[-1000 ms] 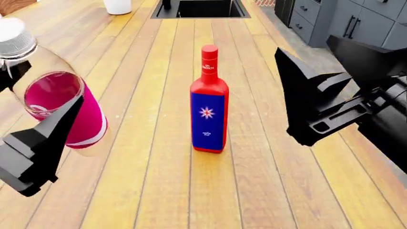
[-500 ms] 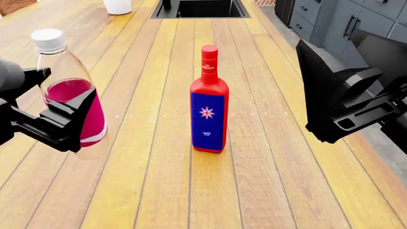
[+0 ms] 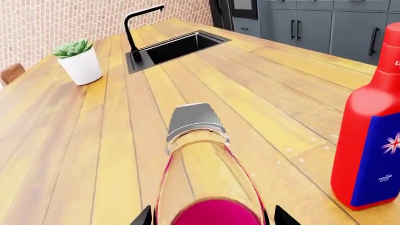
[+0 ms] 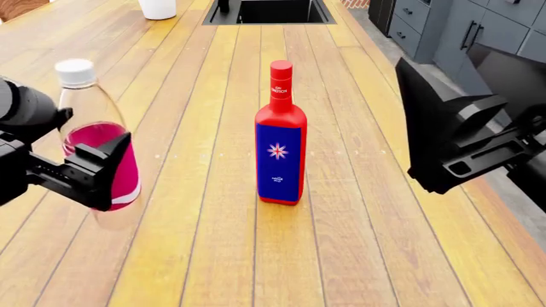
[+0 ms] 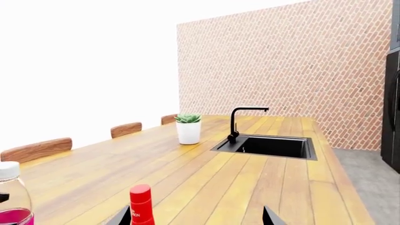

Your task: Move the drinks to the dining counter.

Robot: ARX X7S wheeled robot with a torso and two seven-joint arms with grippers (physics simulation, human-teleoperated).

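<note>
Drinks are seen on the dining counter (image 4: 358, 211): the red bottle (image 4: 280, 137), with a blue star label whose writing is too small to read, stands upright. The clear bottle (image 4: 96, 144) is pinched by the left gripper (image 4: 73, 167), while the right gripper (image 4: 452, 137) is spread, holding nothing.

The counter (image 4: 213, 192) is showing smooth honey-yellow wood planks; the clear plastic bottle (image 4: 96, 144) is looking glossy, the red bottle (image 4: 280, 137) shiny, and the grippers matt black.
</note>
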